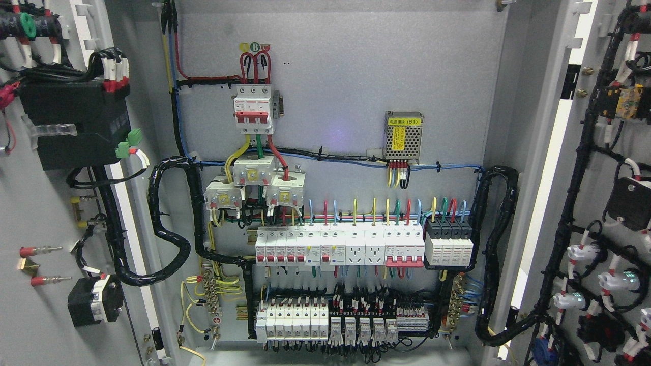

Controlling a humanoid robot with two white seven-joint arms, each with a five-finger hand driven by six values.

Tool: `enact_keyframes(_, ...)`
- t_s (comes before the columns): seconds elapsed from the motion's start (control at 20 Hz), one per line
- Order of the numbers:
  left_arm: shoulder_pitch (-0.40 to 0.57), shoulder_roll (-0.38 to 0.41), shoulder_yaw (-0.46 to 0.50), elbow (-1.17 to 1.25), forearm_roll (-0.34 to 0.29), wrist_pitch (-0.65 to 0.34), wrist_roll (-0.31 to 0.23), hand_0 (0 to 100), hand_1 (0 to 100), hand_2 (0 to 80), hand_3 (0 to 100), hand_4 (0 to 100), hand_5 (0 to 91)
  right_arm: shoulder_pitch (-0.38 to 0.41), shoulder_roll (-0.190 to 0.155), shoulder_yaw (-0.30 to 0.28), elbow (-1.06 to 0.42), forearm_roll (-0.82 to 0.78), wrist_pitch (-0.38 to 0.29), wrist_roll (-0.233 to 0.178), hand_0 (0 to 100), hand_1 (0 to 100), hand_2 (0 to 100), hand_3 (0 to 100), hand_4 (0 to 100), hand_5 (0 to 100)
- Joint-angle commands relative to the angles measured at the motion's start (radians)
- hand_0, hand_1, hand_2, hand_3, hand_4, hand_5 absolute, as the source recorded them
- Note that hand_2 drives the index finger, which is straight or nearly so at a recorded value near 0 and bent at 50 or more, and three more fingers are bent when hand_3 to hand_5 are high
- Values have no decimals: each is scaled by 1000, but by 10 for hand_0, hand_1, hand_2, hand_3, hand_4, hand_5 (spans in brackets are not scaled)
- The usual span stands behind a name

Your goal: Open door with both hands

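1. Hands: neither the left nor the right is in the head view, no arm enters from either lower corner. So can't tell if fingers are released, clenched or grasping anything.
2. Task's thing: both cabinet doors stand swung wide. Left door (30,213) fills the left edge, inner face toward cam; right door (618,203) fills the right edge, same.
3. Door long axis: vertical for both; hinge lines run top-to-bottom beside the cabinet frame.
4. Between them the back panel (356,76) is fully exposed: main breaker (253,109) upper centre, power supply module (403,135) to its right, breaker row (339,246) mid-height, terminal/relay row (325,317) below.
5. Key relation: w/o hands in view, can't say which way a door lies from either hand, or which arm is nearer.
6. Judgement: opening looks done. Any further move would be pushing a door edge outward, left door to the left arm's side, right door to the right's.
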Motion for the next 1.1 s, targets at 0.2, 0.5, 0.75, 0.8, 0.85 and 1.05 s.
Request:
enact_keyframes(0.2, 0, 0, 0, 0, 0, 0, -1, 120, 389, 0, 0, 0, 0, 251, -240, -227, -114, -4, -193, 3, 120, 389, 0, 0, 0, 0)
enact_keyframes(0.5, 0, 0, 0, 0, 0, 0, -1, 120, 389, 0, 0, 0, 0, 338, -241, -299, -126, -3, -311, 2, 120, 389, 0, 0, 0, 0)
enact_keyframes(0.75, -8, 0, 3, 5, -8, 1, -4, 120, 389, 0, 0, 0, 0, 351, -252, -363, -138, -3, -468, 3, 120, 389, 0, 0, 0, 0)
enact_keyframes(0.8, -11, -2, 8, 5, 3, 0, -11, 120, 389, 0, 0, 0, 0, 351, -259, -382, -152, -3, -471, 3, 120, 389, 0, 0, 0, 0)
enact_keyframes(0.85, -14, -2, 15, 5, 0, 0, -20, 120, 389, 0, 0, 0, 0, 355, -261, -391, -167, -4, -470, 3, 120, 389, 0, 0, 0, 0)
enact_keyframes(1.05, 14, -1, 35, -195, -6, -52, -21, 120, 389, 0, 0, 0, 0, 362, -260, -396, -170, -4, -466, -1, 120, 389, 0, 0, 0, 0)
